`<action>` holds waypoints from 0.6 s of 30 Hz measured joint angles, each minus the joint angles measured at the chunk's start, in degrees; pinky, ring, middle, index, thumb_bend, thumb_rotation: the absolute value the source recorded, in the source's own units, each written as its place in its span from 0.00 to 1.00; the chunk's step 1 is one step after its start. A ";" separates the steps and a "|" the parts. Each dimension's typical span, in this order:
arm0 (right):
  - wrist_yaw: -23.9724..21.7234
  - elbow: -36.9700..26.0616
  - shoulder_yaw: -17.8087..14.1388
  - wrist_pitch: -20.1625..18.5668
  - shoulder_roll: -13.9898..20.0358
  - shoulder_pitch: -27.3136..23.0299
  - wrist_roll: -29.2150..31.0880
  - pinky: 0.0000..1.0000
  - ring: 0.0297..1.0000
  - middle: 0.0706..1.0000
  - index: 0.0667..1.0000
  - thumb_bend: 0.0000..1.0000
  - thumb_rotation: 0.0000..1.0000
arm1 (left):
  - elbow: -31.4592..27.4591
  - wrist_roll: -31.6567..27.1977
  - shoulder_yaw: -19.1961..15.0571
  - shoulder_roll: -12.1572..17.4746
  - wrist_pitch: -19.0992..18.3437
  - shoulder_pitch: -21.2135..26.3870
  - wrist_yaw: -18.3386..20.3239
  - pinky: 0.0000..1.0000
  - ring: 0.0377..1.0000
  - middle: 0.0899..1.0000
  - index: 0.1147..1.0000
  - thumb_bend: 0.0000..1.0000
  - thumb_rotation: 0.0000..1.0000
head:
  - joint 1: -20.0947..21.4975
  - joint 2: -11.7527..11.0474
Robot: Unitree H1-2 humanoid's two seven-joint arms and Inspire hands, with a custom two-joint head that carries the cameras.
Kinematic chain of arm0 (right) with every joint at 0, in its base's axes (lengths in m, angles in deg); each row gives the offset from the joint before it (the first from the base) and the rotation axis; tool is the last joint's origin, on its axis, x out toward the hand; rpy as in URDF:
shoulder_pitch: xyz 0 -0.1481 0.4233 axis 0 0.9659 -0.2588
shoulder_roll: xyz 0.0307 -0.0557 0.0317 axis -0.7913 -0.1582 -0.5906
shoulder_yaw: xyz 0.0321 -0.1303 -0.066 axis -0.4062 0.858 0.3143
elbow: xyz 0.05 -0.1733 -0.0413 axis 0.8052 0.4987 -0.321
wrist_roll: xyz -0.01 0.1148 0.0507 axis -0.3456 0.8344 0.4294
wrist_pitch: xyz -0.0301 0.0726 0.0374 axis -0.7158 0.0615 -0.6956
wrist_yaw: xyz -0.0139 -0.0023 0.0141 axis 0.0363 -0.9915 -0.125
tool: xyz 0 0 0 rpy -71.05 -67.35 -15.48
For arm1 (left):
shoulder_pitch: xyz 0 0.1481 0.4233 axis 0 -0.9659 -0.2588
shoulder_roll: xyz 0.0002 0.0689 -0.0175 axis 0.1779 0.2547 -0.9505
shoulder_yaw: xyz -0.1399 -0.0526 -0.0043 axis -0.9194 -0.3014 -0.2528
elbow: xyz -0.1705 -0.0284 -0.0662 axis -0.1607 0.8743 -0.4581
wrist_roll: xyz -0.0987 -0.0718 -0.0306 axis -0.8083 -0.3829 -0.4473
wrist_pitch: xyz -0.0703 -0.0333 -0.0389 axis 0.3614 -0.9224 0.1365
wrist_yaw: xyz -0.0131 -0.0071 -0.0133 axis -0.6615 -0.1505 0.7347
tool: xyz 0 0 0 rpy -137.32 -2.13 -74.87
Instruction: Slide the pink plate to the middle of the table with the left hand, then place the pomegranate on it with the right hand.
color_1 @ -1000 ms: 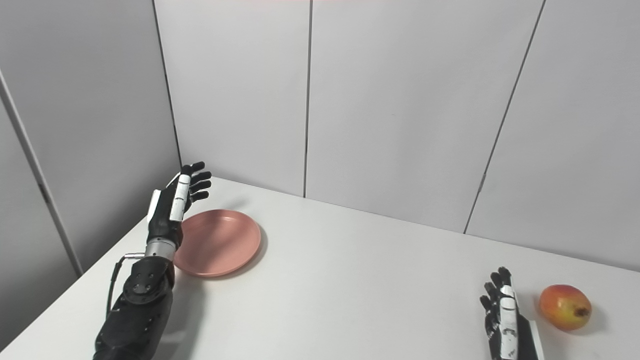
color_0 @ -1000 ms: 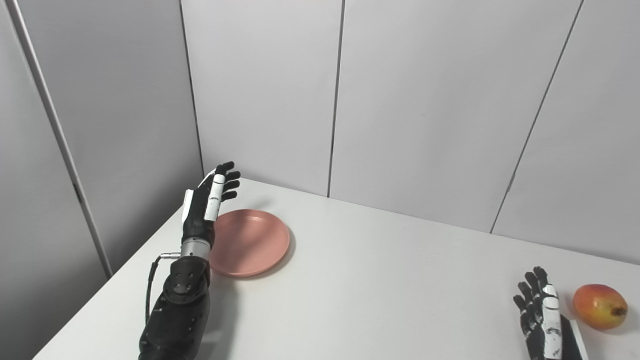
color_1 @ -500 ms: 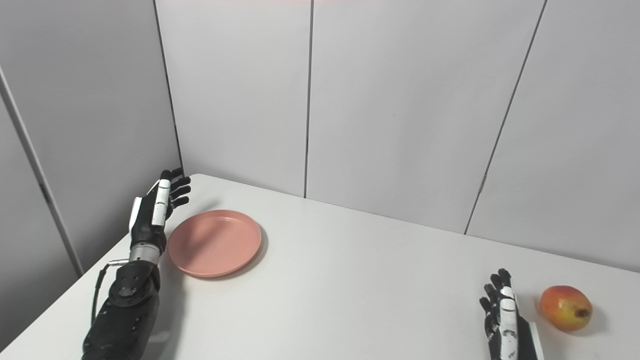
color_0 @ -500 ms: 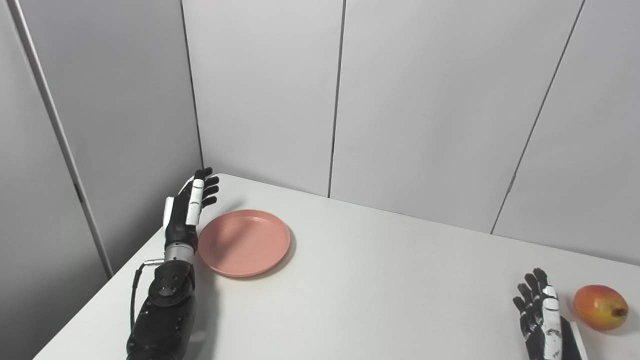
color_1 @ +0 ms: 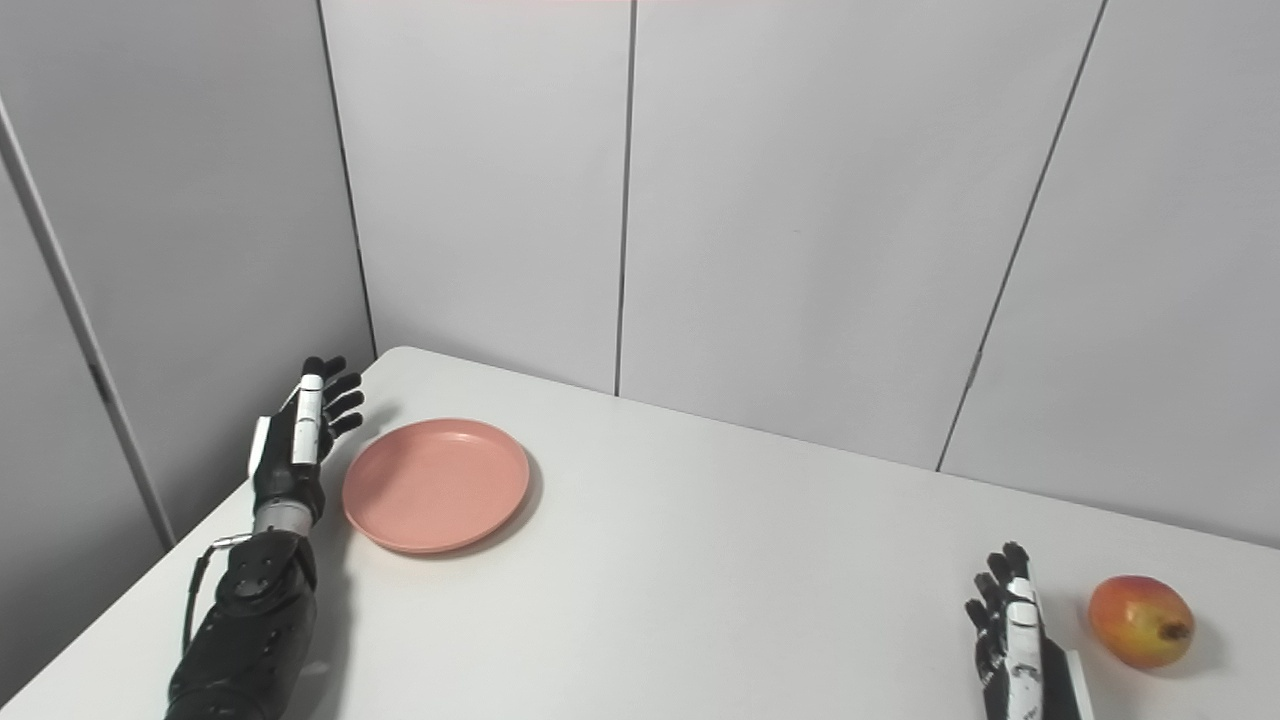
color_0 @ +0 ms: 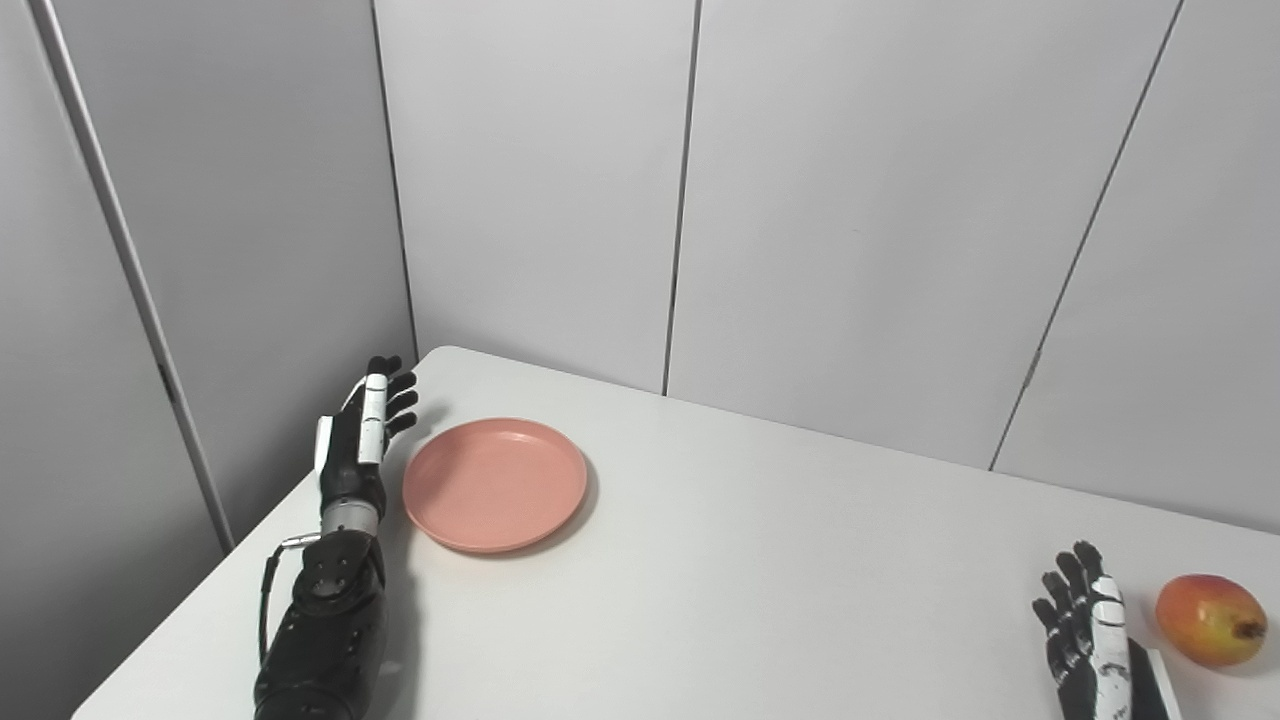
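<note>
At frame left your left hand (color_0: pixel 358 440), released with fingers spread, stands beside the round, smooth plate (color_0: pixel 495 484); at lower right your right hand (color_0: pixel 1085 635), also released, flanks the glossy, rounded pomegranate (color_0: pixel 1208 619).

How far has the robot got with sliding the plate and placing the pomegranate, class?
Nothing looks done: the pink plate sits near the table's left rear corner, not the middle. In hand: the left hand is open beside the plate's left edge, seemingly poised to push. Left: the slide, then the right hand, open and empty, must place the pomegranate lying beside it.
</note>
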State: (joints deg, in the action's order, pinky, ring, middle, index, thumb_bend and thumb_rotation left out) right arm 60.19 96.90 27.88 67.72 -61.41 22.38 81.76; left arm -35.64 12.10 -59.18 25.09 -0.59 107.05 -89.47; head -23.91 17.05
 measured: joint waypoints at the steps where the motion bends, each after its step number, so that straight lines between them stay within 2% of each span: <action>1: 0.05 -0.11 0.00 -0.05 -0.05 0.07 -0.07 1.00 1.00 1.00 1.00 0.23 1.00 | 0.78 0.02 0.17 0.12 0.18 0.22 0.00 0.77 0.80 0.78 0.77 0.68 1.00 | 0.00 0.00; 7: 0.05 -0.77 0.04 -0.20 -0.15 0.56 -0.23 1.00 1.00 1.00 1.00 0.23 1.00 | 2.46 0.03 1.08 0.25 0.36 0.32 0.47 0.79 0.82 0.81 0.79 0.66 1.00 | 0.17 0.00; 9: 0.05 -0.79 0.04 -0.27 -0.15 0.56 -0.29 1.00 1.00 1.00 1.00 0.23 1.00 | 3.11 0.02 1.69 0.24 0.71 0.50 1.48 0.82 0.82 0.81 0.80 0.66 1.00 | 0.18 0.00; 18: 0.04 -0.99 0.01 -1.45 -0.36 0.61 -0.13 1.00 1.00 1.00 1.00 0.24 1.00 | 7.90 -1.13 3.01 0.13 3.12 2.73 5.77 0.83 0.83 0.82 0.80 0.67 1.00 | 0.35 0.09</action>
State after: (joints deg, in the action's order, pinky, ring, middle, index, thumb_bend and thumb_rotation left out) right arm 60.22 95.91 27.89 66.28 -61.77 22.99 81.63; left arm -27.74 10.97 -56.17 25.23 2.53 109.78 -83.70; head -23.55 17.14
